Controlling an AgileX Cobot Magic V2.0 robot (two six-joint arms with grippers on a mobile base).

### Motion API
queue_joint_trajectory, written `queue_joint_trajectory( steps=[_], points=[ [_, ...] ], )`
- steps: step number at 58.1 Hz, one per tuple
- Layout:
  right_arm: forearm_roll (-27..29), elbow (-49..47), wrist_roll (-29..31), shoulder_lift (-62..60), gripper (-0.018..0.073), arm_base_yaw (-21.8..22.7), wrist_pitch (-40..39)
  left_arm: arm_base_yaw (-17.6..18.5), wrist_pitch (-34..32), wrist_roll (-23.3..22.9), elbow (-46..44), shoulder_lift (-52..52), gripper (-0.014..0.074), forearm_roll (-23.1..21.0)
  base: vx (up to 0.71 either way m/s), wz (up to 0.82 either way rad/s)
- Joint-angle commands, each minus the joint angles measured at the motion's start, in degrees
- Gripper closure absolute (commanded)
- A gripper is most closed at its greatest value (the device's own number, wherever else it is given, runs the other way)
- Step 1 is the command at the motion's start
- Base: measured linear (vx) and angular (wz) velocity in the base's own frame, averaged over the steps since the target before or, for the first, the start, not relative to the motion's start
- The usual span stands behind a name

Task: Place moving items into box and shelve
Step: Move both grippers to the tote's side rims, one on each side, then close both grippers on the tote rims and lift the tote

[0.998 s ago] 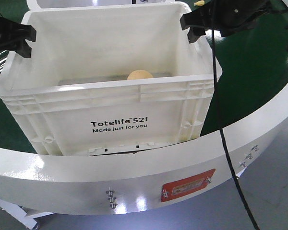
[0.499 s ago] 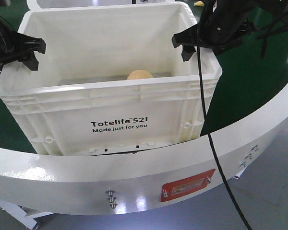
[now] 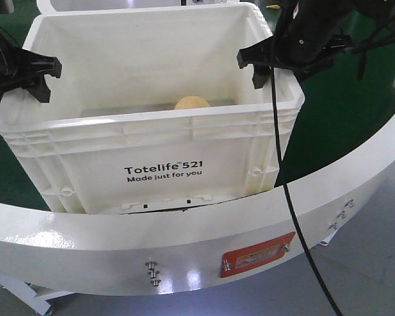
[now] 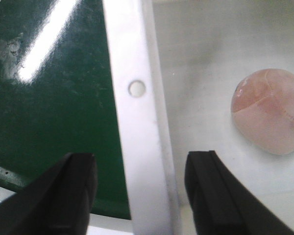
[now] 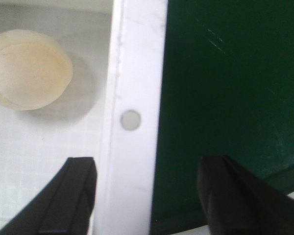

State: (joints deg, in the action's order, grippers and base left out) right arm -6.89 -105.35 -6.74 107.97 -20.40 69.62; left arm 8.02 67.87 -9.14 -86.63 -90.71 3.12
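Left end effector [image 4: 142, 196], right end effector [image 5: 149, 196]: spread wide, straddling white rectangular plastic crate [image 3: 151, 141] rim. Pale-yellow round fruit [image 5: 29, 68] inside.

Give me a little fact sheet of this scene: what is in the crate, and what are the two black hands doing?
Container: large white rectangular plastic crate printed "Totelife 521", standing on a green surface
Contents: pale yellow rounded fruit-like object; pinkish rounded fruit-like object
Left hand: open, one finger inside and one outside the crate's side rim
Right hand: open, straddling the opposite side rim the same way
Grip: neither hand closed on the rim
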Motion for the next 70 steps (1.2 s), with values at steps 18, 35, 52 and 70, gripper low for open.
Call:
queue_joint_trajectory(
  steps=[18,35,52,70],
  points=[
    [1.3,-1.9,0.2,-3.0,0.0375,0.4,-1.7,0.2,-3.4,-0.5,-2.0,2.2,0.0372,0.1,0.0,0.0],
    [1.2,-1.9,0.4,-3.1,0.0454,0.4,-2.6,0.2,-3.8,-0.5,-2.0,2.2,0.0458,0.2,0.0,0.0],
    [1.1,-2.1,2.0,-6.7,0.0453,0.4,-6.7,0.2,-9.2,0.1,-2.1,4.3,0.0456,0.3,0.0,0.0],
    [-0.5,-2.0,3.0,-12.7,0.0453,0.2,-13.4,0.2,-13.5,-0.3,-2.1,9.9,0.0456,6.2,0.0,0.0]
  ],
)
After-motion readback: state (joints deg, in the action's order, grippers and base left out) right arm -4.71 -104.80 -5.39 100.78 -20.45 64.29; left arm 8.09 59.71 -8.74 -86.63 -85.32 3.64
